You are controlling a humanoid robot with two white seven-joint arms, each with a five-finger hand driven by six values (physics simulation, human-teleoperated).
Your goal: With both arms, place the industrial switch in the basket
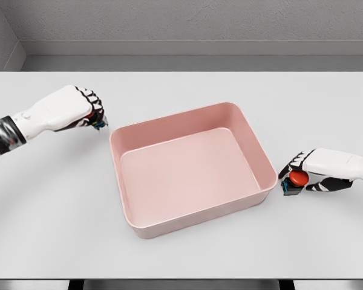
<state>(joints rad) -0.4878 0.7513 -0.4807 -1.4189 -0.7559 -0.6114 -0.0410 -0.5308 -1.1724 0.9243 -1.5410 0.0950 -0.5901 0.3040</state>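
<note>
A pink rectangular basket sits in the middle of the white table, with nothing inside it. Just off its right wall, my right hand is still open around the industrial switch, a small dark box with a red round button, standing on the table. My left hand hovers left of the basket's far left corner with its fingers curled; small coloured parts show under the fingertips, and I cannot make out what they are.
The white table runs to a grey wall at the back. Its front edge lies close below the basket.
</note>
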